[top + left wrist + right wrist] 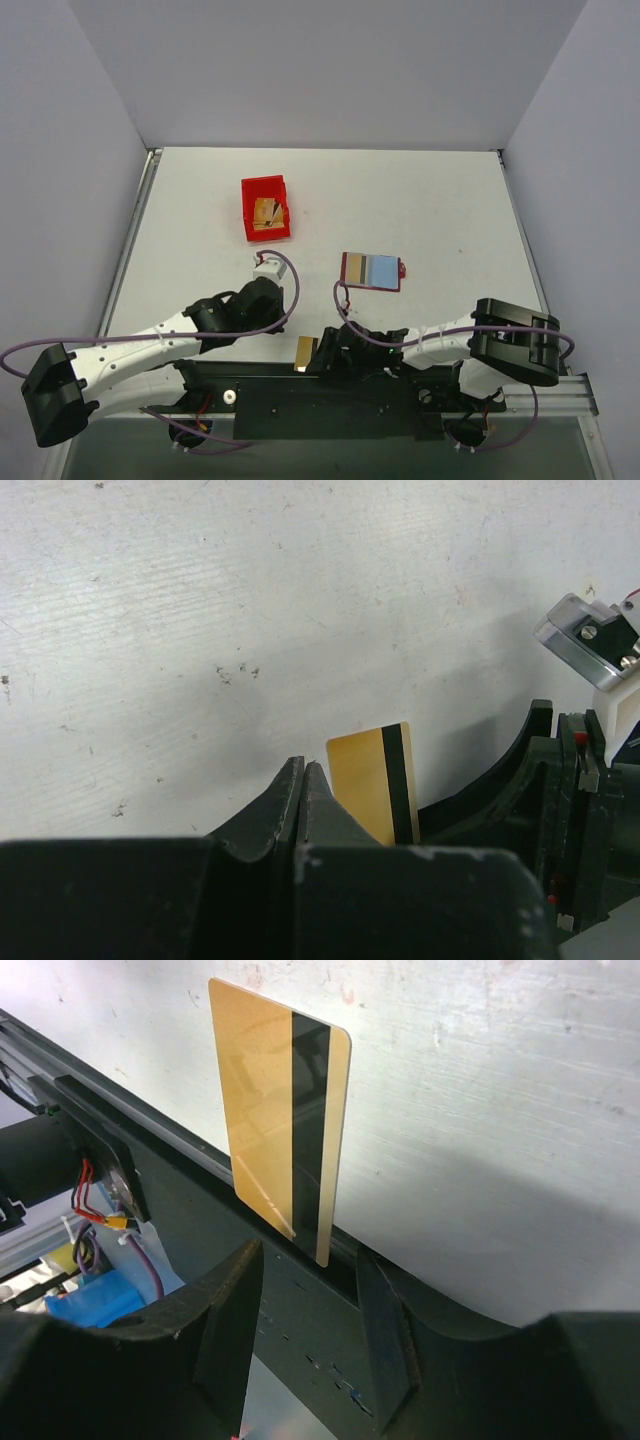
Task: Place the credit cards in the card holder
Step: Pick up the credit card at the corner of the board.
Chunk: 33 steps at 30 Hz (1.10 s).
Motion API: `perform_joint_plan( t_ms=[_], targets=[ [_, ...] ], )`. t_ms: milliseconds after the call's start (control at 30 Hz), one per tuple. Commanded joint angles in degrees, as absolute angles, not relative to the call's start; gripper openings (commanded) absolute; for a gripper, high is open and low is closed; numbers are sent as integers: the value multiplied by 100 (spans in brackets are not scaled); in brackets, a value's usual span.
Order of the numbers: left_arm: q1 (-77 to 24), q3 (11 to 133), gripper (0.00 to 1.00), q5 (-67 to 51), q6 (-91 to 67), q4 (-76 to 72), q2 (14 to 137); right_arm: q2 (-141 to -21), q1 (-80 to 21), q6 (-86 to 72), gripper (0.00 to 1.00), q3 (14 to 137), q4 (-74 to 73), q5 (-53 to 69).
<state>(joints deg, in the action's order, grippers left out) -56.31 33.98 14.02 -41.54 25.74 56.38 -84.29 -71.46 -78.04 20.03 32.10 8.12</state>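
**Striped credit card (pixel 270 1110) before right pincer (pixel 308 1253)**

The right pincer is gaping, the card just ahead. The left pincer (pixel 302 770) is pressing shut, empty. The card holder (pixel 370 271) is lying open, well apart from both.
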Motion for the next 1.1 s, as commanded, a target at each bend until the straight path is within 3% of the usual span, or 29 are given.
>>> perform_joint_plan(
  t_ms=[0, 100, 200, 233, 300, 467, 733, 933, 1067],
  targets=[
    [-5564, 3683, 0, 1362, -4122, 2478, 5660, -8736, -7137, -7971, 37, 1828, 3717, 404],
    [-5555, 3718, 0, 1336, -4122, 2496, 5686, -8841, -7137, -8059, 33, 1767, 3876, 334],
    [-5537, 3753, 0, 1345, -4096, 2540, 5687, -8842, -7084, -8138, 22, 1679, 3929, 246],
    [-5537, 3744, 0, 1345, -4096, 2531, 5678, -8833, -7067, -8165, 12, 1635, 3937, 194],
    [-5520, 3744, 0, 1336, -4087, 2505, 5704, -8816, -7014, -8165, 2, 1539, 4060, 185],
    [-5406, 3744, 1, 1528, -4183, 2479, 5669, -8272, -6961, -7675, 0, 1633, 3781, 62],
    [-4571, 3805, 46, 1407, -4008, 1978, 5019, -6953, -6663, -6048, 0, 2672, 1654, -141],
    [-3623, 4051, 68, 485, -3605, 1153, 5080, -6733, -5048, -5213, 0, 3111, 1302, 1045],
    [-3227, 4263, 72, -622, -3375, 353, 5475, -7048, -4037, -4519, 0, 3725, 1501, 2826]
  ],
)
